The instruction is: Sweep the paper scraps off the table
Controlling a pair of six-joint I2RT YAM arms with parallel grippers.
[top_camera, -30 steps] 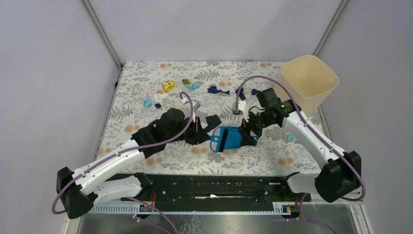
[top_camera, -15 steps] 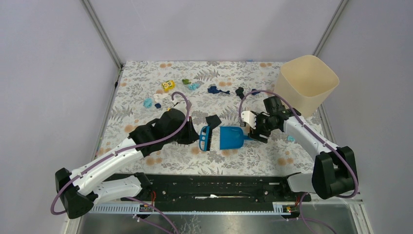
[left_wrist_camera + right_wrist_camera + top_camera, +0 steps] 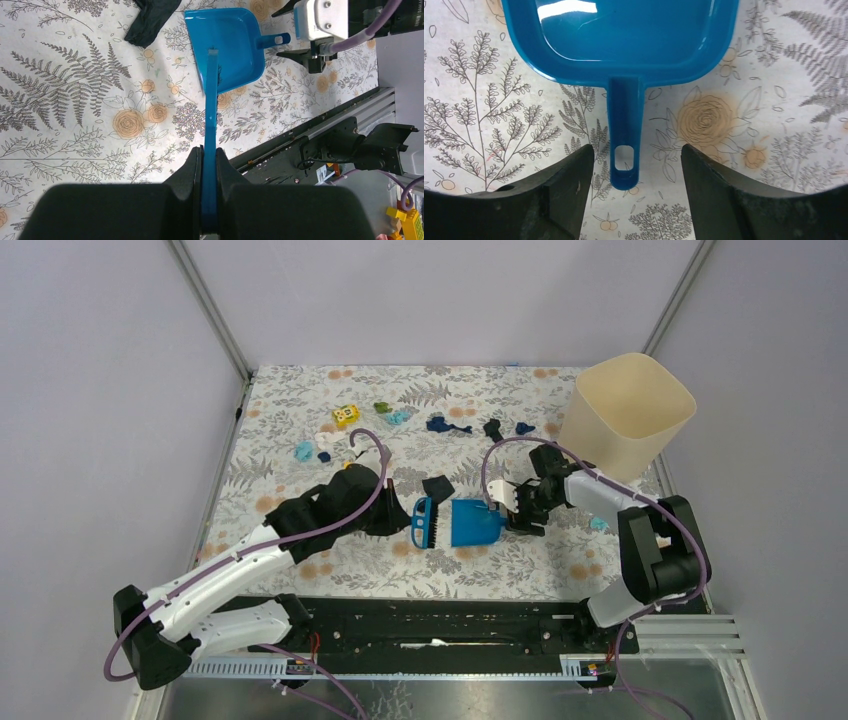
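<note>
- Since half a second ago the right arm has folded in, its elbow drawn left and toward the far side, while the right gripper (image 3: pixel 520 508) has edged slightly left; the blue dustpan (image 3: pixel 472 524) and the brush (image 3: pixel 424 523) lie about where they were.
- That right gripper (image 3: pixel 635 152) is spread wide, one finger on each side of the dustpan's (image 3: pixel 624 35) handle, with cloth showing between each finger and the handle; it has hold of nothing.
- The left gripper (image 3: pixel 209 155) is clamped tight on the brush's (image 3: pixel 211 100) blue handle, and the brush head is a short gap left of the dustpan's (image 3: pixel 230 45) open left mouth.
- The dustpan lies flat on the table (image 3: pixel 520 560), near its middle, with its handle pointing right.
- The paper scraps (image 3: pixel 447 425) lie mostly on the far half of the table: navy and black bits in a loose row left of the cream bin (image 3: pixel 630 415), and light blue and green ones further left, around the yellow cube (image 3: pixel 346 416).
- One black scrap (image 3: pixel 437 487) sits just beyond the brush on its far side, also seen from the left wrist (image 3: pixel 150 20).
- A light blue bit (image 3: pixel 598 524) lies to the right of the right gripper.
</note>
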